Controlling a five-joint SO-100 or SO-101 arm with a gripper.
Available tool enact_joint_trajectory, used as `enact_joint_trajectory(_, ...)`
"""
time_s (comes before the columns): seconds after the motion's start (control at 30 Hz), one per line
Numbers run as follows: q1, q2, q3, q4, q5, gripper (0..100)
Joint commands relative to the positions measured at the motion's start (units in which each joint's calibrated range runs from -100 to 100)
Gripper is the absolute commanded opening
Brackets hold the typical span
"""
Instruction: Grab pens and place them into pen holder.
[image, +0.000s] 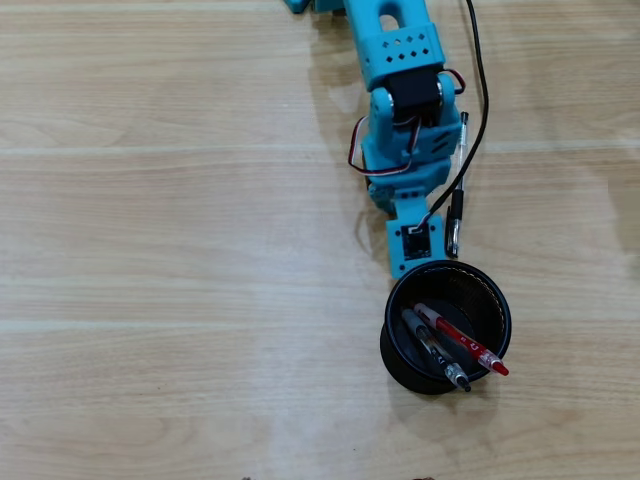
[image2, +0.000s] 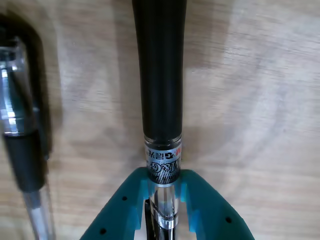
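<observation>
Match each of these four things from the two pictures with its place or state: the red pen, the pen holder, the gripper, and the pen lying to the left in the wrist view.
Things:
1. red pen
2. pen holder
3. gripper
4. second pen

Places or states:
A. lies free on the table
B. shut on a pen
C. leans inside the holder
D. stands on the table, black mesh

Pairs: 1-C, 2-D, 3-B, 4-A

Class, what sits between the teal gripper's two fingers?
In the wrist view, a clear-barrelled pen with black grip sits clamped in the teal gripper.
</observation>
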Motion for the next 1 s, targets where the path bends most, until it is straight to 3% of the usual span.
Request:
enact_joint_trajectory(0.0,0.46,-17.49,-0.74,4.28,0.66,2)
enact_joint_trajectory(0.1,3.36,-30.93,-1.38,7.72,1.92,2)
enact_joint_trajectory(0.17,4.41,-36.0,-1.47,1.27,2.39,2)
enact_joint_trajectory(0.43,0.62,-28.14,5.41,-55.63,2.28,2)
enact_joint_trajectory(0.53,-0.83,-20.53,5.23,-68.09,2.23,2)
enact_joint_trajectory(0.97,0.46,-10.9,4.87,-71.44,2.39,4)
